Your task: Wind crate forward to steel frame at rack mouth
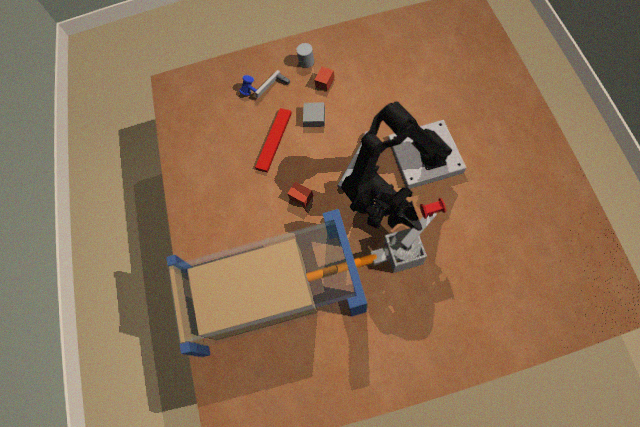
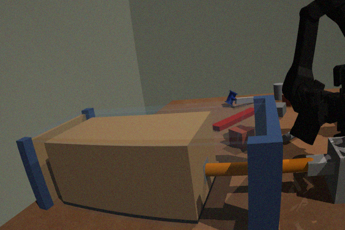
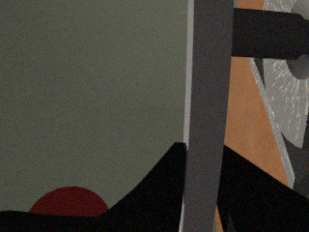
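The tan crate (image 1: 248, 282) (image 2: 122, 177) sits flat in the clear-panelled cubby, with a gap between its front and the blue frame (image 1: 360, 302) (image 2: 264, 182) at the mouth. An orange strap (image 1: 364, 260) (image 2: 228, 169) runs from it to the grey winch (image 1: 409, 263) (image 2: 339, 177) (image 3: 285, 106). My gripper (image 1: 417, 227) (image 3: 197, 153) is shut on the grey arm of the red-knobbed handle (image 1: 427, 222) (image 3: 210, 72), over the winch. The red knob (image 1: 433, 207) (image 3: 70, 203) is at its outer end. The dark key (image 3: 266, 34) points toward the winch; its seating in the hole is unclear.
A blue-knobbed handle (image 1: 267, 84) (image 2: 244, 98), a red bar (image 1: 273, 140) (image 2: 232, 119), a grey block (image 1: 313, 113), a grey cylinder (image 1: 305, 55) and red blocks (image 1: 299, 194) (image 1: 324, 78) lie around. A grey bar (image 1: 347, 175) is partly hidden by my arm.
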